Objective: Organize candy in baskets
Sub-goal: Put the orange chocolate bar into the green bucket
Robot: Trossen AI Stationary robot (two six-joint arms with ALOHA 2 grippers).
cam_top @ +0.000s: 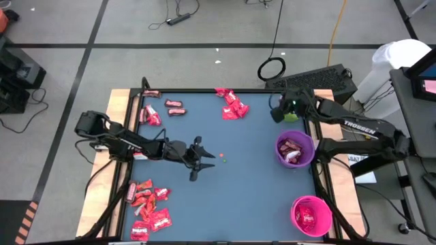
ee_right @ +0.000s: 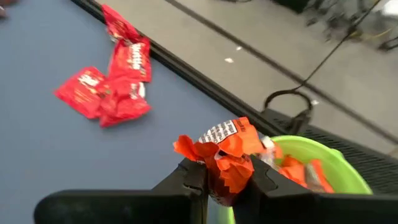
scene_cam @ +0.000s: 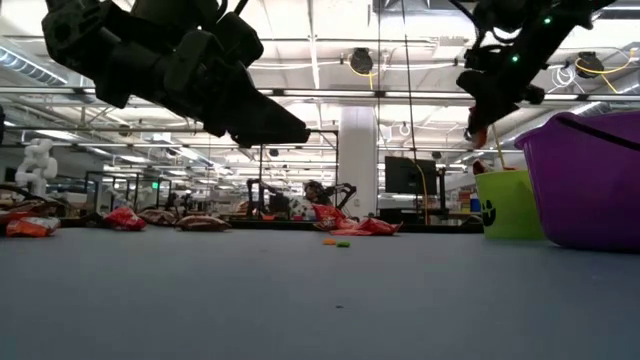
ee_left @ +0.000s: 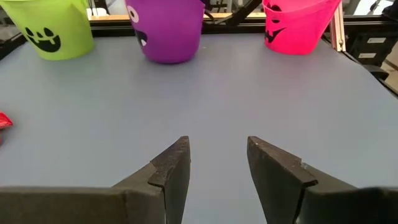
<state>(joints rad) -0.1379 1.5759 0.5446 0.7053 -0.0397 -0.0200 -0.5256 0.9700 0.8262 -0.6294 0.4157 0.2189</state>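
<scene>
My right gripper [ee_right: 227, 186] is shut on an orange-red wrapped candy [ee_right: 225, 152] and hangs over the lime green basket [ee_right: 311, 168], which holds more orange-red sweets. The purple basket [cam_top: 295, 150] and the pink basket [cam_top: 311, 216] stand along the right edge, each with candy inside. Heaps of red candy lie at the far edge [cam_top: 231, 105] and the near left corner [cam_top: 146, 204]. My left gripper [cam_top: 199, 160] hovers open over the middle of the table, pointing at the baskets, with nothing between its fingers [ee_left: 171, 168]. My right gripper pinches the candy's crumpled wrapper [ee_right: 227, 174] between its two fingers. The fingers slant down from above. The wrapper's free end [ee_right: 221, 134] sticks out past the fingertips. The candy is lifted clear, above the green basket's rim.
More candy lies at the far left [cam_top: 151, 116] [cam_top: 176, 107]. A few tiny round dots [cam_top: 221, 156] sit mid-table just beyond my left gripper. The blue mat between the arms and in front of the baskets is otherwise bare [ee_left: 249, 93].
</scene>
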